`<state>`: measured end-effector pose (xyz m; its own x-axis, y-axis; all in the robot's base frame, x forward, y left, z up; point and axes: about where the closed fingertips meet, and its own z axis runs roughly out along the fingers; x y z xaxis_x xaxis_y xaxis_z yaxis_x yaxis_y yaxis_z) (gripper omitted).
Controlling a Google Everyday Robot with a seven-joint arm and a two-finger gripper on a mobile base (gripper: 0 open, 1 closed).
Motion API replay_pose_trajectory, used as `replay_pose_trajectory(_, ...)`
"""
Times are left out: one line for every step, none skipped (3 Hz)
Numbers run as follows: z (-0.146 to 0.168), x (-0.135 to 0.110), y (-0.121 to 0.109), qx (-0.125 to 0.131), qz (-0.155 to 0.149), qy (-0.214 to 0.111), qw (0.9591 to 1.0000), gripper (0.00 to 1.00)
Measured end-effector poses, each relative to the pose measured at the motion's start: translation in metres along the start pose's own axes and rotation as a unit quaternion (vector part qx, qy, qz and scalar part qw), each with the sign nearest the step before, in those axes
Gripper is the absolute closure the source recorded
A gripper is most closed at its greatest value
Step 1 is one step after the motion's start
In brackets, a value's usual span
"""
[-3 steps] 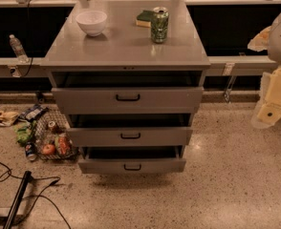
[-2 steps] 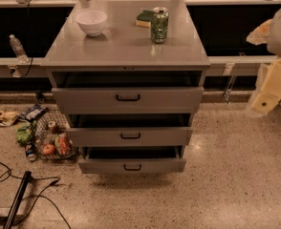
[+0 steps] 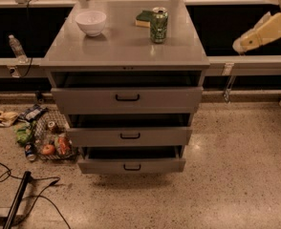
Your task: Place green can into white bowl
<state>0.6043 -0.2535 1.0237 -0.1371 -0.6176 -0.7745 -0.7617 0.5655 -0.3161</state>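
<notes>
The green can (image 3: 158,25) stands upright toward the upper right of the grey tabletop (image 3: 126,49), just in front of a green-and-yellow sponge (image 3: 144,18). The white bowl (image 3: 91,22) sits well apart from it, at the tabletop's upper left. The cream-coloured tool (image 3: 255,35) hangs at the right edge of the frame, clear of the tabletop and holding nothing. It is spread. Below, three drawers (image 3: 127,98) stand partly pulled out.

On the cabinet (image 3: 126,51) I am working, the bowl (image 3: 91,22) sits back left, the can (image 3: 158,25) back right, a sponge (image 3: 144,18) nearer its rear edge. My gripper (image 3: 241,43) hangs off its right side, litter (image 3: 40,137) on the floor to its left.
</notes>
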Motion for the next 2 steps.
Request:
replay_pose_trajectory(0.024,-0.013,-0.035,0.018,0.042,-0.087,0.9951,0.0)
replay_pose_trajectory(0.031,-0.01,-0.019,0.016,0.059,-0.071,0.9956,0.0)
